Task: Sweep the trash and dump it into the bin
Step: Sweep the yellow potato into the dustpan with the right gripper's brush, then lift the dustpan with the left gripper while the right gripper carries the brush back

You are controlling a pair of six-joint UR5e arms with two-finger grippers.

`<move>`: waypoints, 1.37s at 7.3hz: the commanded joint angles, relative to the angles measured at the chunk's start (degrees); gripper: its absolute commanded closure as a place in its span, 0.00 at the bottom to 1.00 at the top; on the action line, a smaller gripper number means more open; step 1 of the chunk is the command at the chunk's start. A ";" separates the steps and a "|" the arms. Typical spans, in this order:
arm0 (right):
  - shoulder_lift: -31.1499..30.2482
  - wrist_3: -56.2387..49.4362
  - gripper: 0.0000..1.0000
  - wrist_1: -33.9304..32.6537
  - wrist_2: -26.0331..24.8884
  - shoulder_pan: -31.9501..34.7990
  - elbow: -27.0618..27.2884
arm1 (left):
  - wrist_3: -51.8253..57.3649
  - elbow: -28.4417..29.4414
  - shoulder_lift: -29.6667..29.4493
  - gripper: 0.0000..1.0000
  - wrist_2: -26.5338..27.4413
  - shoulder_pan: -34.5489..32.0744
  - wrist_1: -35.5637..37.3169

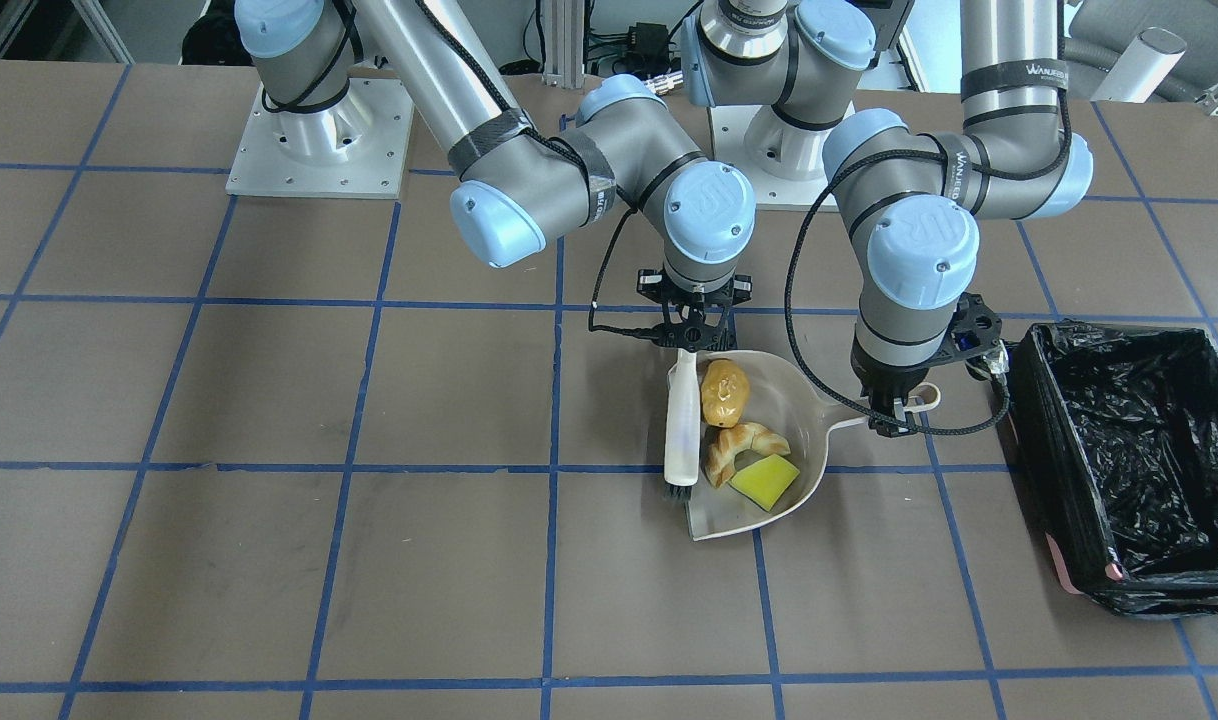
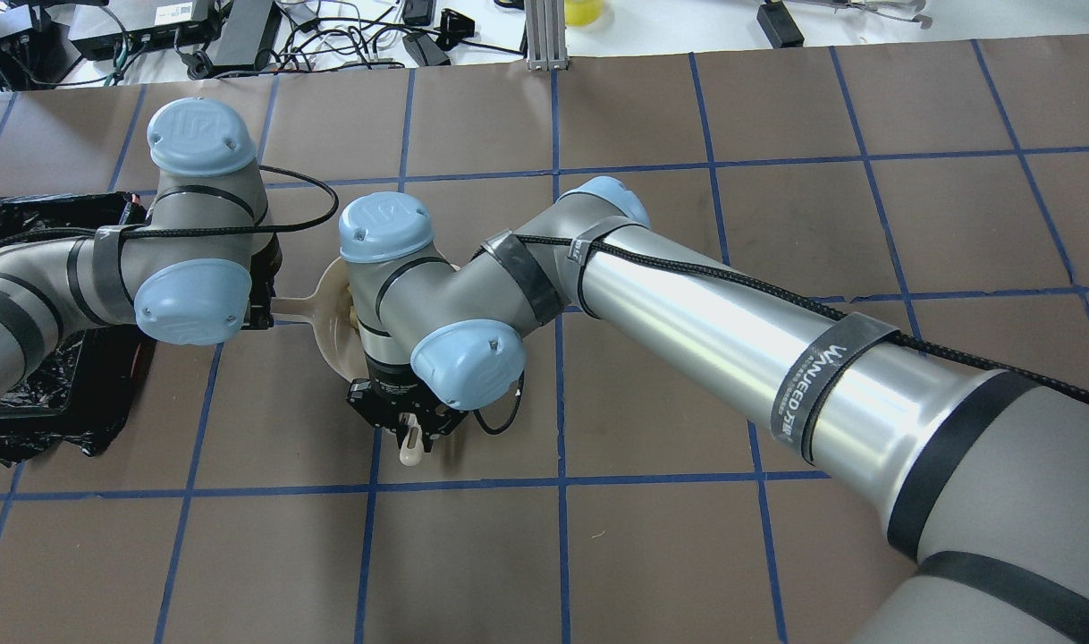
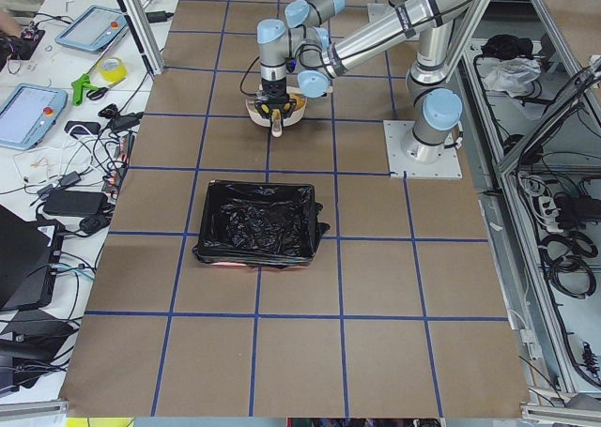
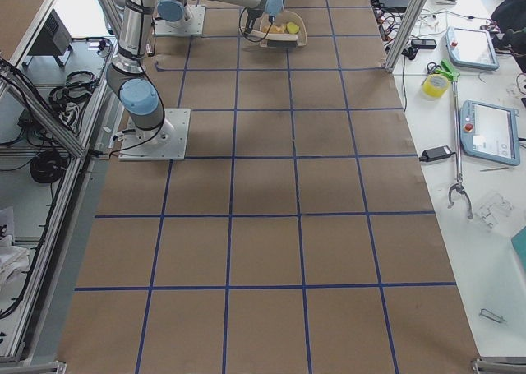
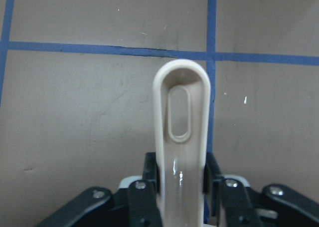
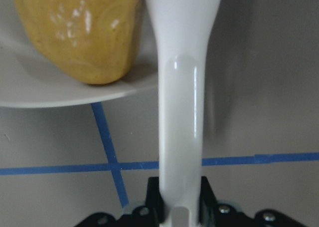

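The trash lies in the beige dustpan (image 1: 795, 392): a golden potato lump (image 1: 722, 392), a tan croissant piece (image 1: 744, 445) and a yellow-green sponge wedge (image 1: 766, 481). My left gripper (image 1: 894, 412) is shut on the dustpan's handle (image 5: 181, 132). My right gripper (image 1: 691, 335) is shut on the white hand brush (image 1: 681, 430), which lies along the pan's open edge with its bristles down on the table. The potato (image 6: 82, 32) shows beside the brush handle (image 6: 182, 112). The black-lined bin (image 1: 1129, 460) stands on the table beyond my left gripper, apart from the pan.
The table is brown with blue tape lines. In the overhead view the bin (image 2: 26, 420) is at the left edge, partly under my left arm. Both arm bases stand at the table's robot side. A bench with tablets and cables runs along the table's opposite side.
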 commanded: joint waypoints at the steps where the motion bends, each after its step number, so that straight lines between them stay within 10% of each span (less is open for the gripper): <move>1: -0.79 -2.70 1.00 2.73 -4.31 -1.91 0.41 | 0.03 0.08 0.00 1.00 -0.56 0.06 -0.06; 5: -6.85 -17.35 1.00 16.43 -15.78 -10.86 0.59 | 0.12 0.51 0.09 1.00 -4.58 0.67 -0.59; 10: -13.62 -31.93 1.00 17.52 -21.19 -29.83 3.66 | 7.55 11.14 0.44 1.00 -15.24 8.47 -12.89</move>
